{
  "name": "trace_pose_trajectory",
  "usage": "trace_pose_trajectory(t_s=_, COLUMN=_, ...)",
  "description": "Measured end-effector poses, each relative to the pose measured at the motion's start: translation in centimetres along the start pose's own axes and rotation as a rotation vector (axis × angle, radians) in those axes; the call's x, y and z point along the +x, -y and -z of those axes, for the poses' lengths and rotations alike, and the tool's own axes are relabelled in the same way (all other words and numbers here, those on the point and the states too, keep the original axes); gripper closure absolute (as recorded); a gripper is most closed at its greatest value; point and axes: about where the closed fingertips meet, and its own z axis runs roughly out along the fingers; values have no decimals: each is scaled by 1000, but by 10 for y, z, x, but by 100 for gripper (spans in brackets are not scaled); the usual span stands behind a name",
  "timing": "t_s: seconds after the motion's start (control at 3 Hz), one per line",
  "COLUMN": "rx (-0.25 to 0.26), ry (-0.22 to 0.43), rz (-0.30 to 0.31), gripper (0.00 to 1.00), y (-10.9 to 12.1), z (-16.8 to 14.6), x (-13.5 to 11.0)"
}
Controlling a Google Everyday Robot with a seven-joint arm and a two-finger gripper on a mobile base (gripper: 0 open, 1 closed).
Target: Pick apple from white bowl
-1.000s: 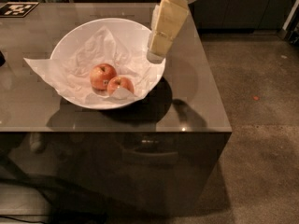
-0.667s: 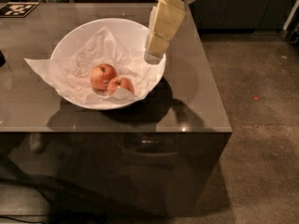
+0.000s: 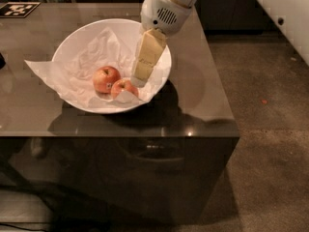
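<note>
The white bowl sits on a dark glossy table, lined with crumpled white paper that spills over its left rim. Two apples lie side by side in its front part. The smaller red-orange apple is on the right. The slightly larger red apple is on the left, touching or nearly touching it. My gripper reaches down into the bowl from the upper right, cream-coloured below a white wrist. Its tip hangs just above and right of the smaller apple, close to the bowl's right side.
The table ends at its front edge just below the bowl and at its right edge, with bare floor beyond. A black-and-white marker tag lies at the back left. A dark object pokes in at the left edge.
My gripper has moved left and down, from over the bowl's right rim into the bowl, ending close above the smaller apple. The apples and the bowl have not moved.
</note>
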Motion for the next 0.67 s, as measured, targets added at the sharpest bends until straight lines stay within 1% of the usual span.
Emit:
trace_pose_trajectory(t_s=0.33, rx=-3, ry=2, rz=-2, gripper=0, y=1, z=-3, x=0)
trace_pose_trajectory(t_s=0.67, rx=24, ry=8, rz=-11, gripper=0, y=-3, z=-11, x=-5)
